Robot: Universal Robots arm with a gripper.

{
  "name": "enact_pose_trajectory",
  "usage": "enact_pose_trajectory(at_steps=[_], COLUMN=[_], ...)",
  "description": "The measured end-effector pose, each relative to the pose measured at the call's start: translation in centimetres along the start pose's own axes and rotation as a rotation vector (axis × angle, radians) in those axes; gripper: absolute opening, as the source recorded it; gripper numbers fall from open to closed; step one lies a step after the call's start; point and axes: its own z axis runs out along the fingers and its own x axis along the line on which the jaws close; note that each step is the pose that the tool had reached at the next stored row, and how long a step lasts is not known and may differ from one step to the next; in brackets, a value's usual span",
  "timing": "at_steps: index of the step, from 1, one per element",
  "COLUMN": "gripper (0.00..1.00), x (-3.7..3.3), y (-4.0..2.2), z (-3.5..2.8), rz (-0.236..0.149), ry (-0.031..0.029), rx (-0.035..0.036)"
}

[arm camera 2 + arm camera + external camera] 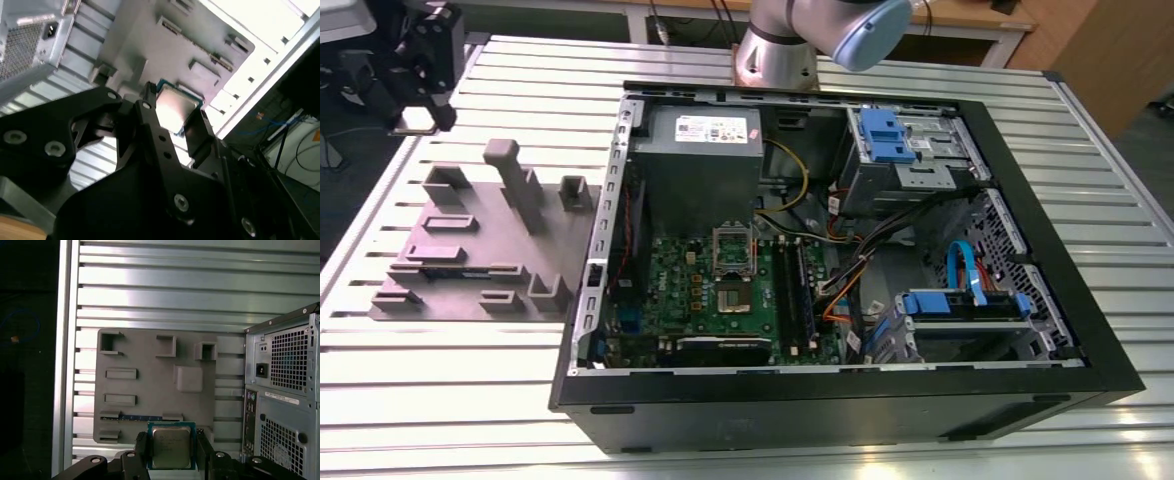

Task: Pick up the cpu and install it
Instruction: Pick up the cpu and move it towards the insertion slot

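The cpu point(171, 444), a small square chip with a shiny metal top and a thin teal rim, is clamped between my gripper's point(172, 452) two black fingers point(142, 450). It hangs in the air over the grey-purple block fixture point(150, 382). In the second wrist view the cpu point(171, 111) sits the same way in the gripper point(175, 106). In the exterior view the gripper point(416, 112) is high at the far left, beyond the fixture point(467, 262), with the cpu point(414, 123) a bright spot at its tip. The motherboard's socket frame point(731, 268) lies inside the open computer case point(1041, 180).
The case's black walls stand up around the green motherboard point(720, 300), with cables, blue drive brackets point(887, 135) and a power supply point(700, 150) inside. Its rear panel point(285, 390) is beside the fixture. The ribbed metal table point(480, 400) extends at the front. The arm's base point(781, 50) stands behind the case.
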Motion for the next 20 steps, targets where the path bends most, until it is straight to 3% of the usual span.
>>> enact_pose_trajectory(at_steps=[3,10,20], gripper=[0.47,0.47,0.47], x=[-0.75,-1.59,-5.99], y=[-0.04,-0.81,-0.89], z=[0.01,0.06,0.3], rz=[0.0,0.002,0.002], ry=[0.0,0.0002,0.0006], rx=[-0.0001,0.0001,0.0])
